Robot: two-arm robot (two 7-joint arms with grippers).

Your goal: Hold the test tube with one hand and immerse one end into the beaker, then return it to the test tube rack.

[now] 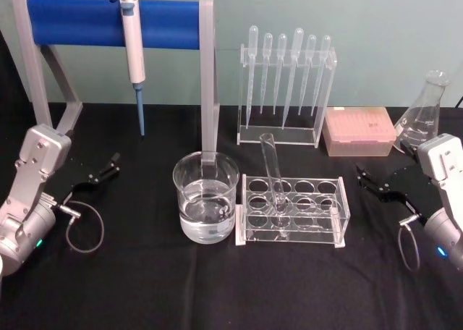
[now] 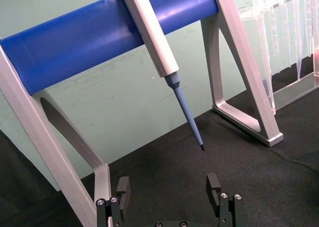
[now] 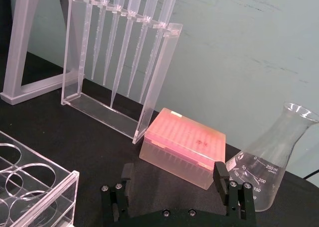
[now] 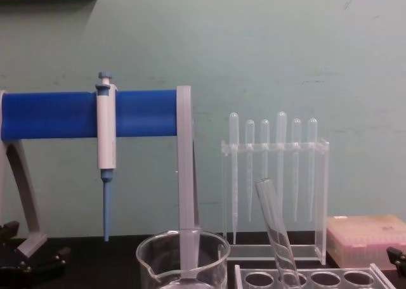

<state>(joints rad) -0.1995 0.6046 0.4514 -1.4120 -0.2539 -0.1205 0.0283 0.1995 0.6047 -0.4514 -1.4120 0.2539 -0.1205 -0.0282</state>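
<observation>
Test tube (image 1: 273, 172) leans at centre frame.
Looks slippery and easy to break; hold near its top. Left gripper (image 2: 168, 181) and right gripper (image 3: 173, 168) spread wide, holding nothing.

Chest view: the lower edge crops the beaker (image 4: 150, 263) just below its rim and the test tube (image 4: 274, 229) where it enters the rack (image 4: 341, 270), leaving the tube's round end out of frame. The left claw (image 1: 109, 166) and right claw (image 1: 364, 176) are cropped to slivers at that view's left and right edges. In the left wrist view, the pipette (image 2: 149, 33) loses its plunger end to the frame.
</observation>
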